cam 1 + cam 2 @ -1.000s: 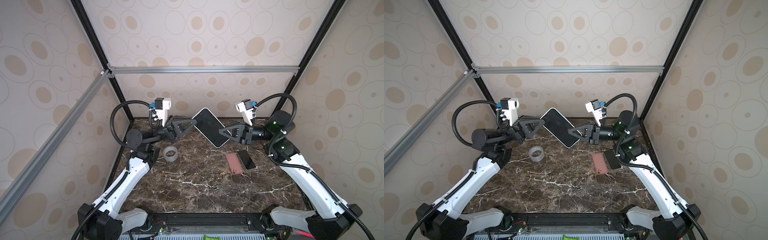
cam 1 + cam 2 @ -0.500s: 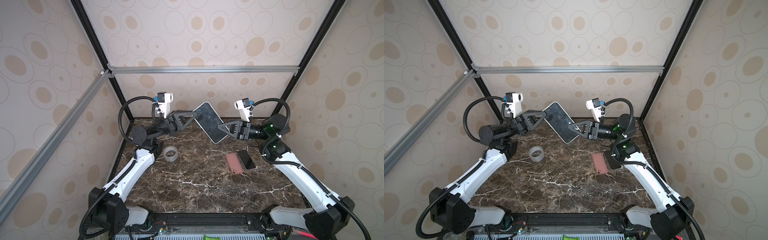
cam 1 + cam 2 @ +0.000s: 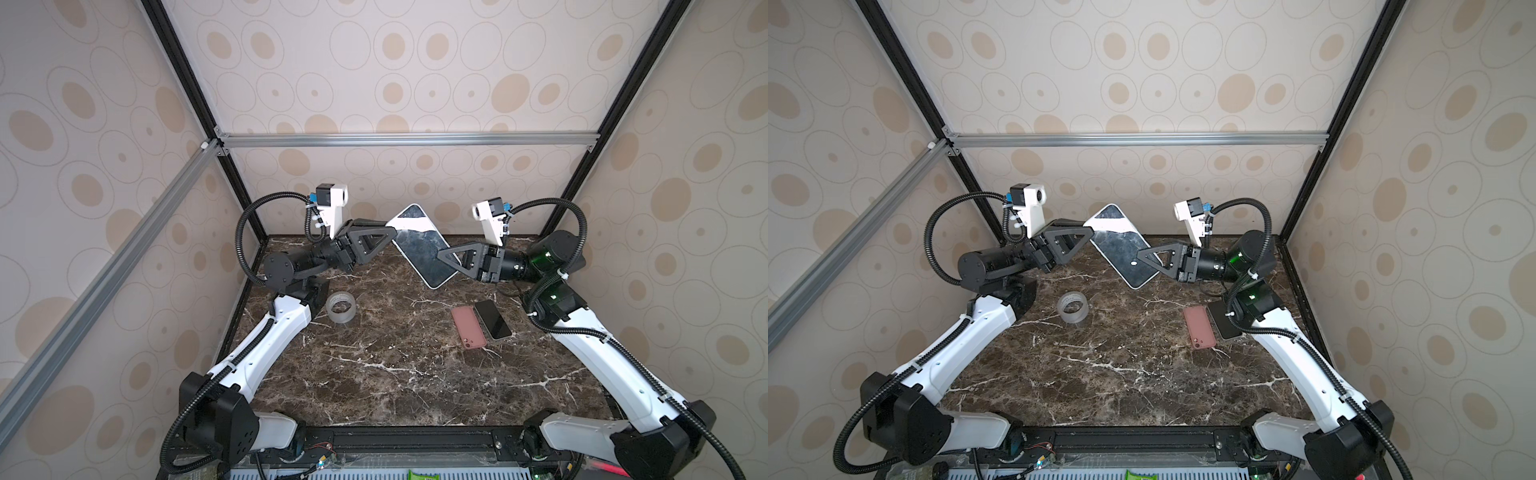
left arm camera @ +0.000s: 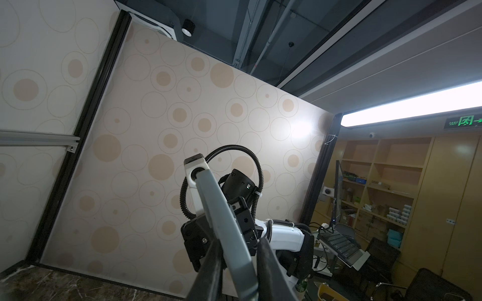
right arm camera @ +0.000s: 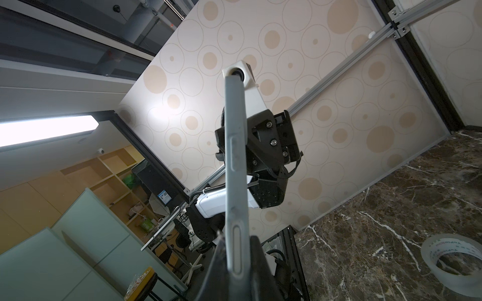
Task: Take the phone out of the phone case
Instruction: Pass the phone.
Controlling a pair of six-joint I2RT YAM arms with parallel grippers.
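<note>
Above back of table (image 3: 395, 374), mid-air: left gripper (image 3: 392, 233) straddles top corner of phone (image 3: 417, 249) — sliver of gap at one finger (image 4: 268, 265), can't tell if gripping. Tape roll (image 3: 340, 306) on marble below. Phone tilted, in pale case (image 3: 435, 286). Right gripper (image 3: 441, 253) clamped tight on its lower edge. Pink case (image 3: 468, 327), black phone (image 3: 493, 319) side by side on table.
</note>
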